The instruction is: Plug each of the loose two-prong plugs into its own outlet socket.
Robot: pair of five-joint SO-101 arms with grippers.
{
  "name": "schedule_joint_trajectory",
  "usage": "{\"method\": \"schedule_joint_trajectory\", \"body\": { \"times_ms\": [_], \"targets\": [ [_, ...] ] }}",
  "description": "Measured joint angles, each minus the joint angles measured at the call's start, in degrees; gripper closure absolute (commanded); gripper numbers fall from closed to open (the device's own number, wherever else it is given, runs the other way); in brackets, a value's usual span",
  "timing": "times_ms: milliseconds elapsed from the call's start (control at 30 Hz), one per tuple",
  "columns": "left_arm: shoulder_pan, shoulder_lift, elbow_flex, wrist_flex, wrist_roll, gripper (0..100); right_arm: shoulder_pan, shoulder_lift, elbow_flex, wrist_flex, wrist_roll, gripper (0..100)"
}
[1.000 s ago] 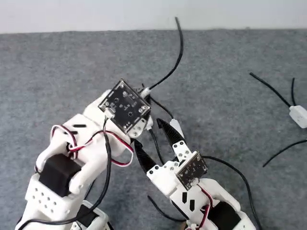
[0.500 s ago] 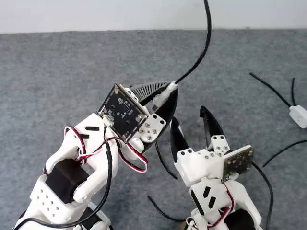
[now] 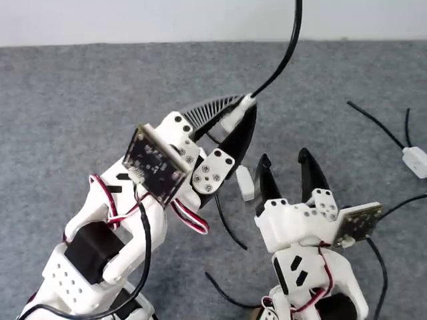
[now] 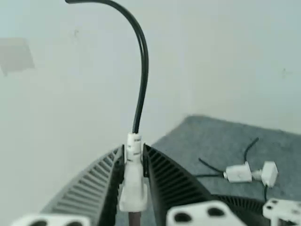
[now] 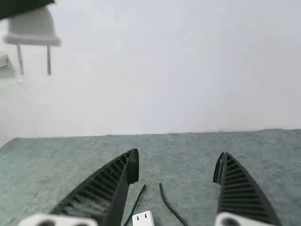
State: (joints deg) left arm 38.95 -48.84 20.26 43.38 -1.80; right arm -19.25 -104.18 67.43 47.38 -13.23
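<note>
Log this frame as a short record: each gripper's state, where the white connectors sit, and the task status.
left gripper: shut on white plug, held above the grey carpet, black cable rising from it
right gripper: open, holding nothing, beside the left one
small white piece: between the two grippers; plug or socket, cannot tell
white connector: on the carpet at the right edge, black leads attached
status: held plug not yet in a socket

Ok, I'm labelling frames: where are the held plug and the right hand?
held plug (image 4: 133,183): left wrist view, middle of its white body.
right hand (image 3: 284,156): high view, gap midway between its fingertips.
</note>
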Motion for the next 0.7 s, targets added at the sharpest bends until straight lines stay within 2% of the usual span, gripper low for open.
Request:
{"method": "schedule_joint_trajectory", "body": {
  "times_ms": [167, 300, 400, 500, 700],
  "targets": [
    [1.1, 0.0, -1.1, -5.0, 0.1, 99, -3.2, 0.0, 6.8, -7.6, -0.4, 73.6],
    [8.2, 0.0, -2.4, -5.7, 0.4, 99, -8.8, 1.0, 11.9, -13.0, 6.0, 73.6],
    [12.9, 0.0, -2.5, -5.7, 0.4, 99, -15.2, 0.1, 12.0, -12.5, 11.6, 73.6],
    [14.2, 0.0, -2.6, -5.7, 0.4, 99, -20.0, 1.0, 12.0, -9.8, 16.3, 73.6],
    [17.3, 0.2, -2.6, -4.0, 0.4, 99, -21.2, 1.0, 12.0, -8.2, 19.5, 73.6]
  ]
}}
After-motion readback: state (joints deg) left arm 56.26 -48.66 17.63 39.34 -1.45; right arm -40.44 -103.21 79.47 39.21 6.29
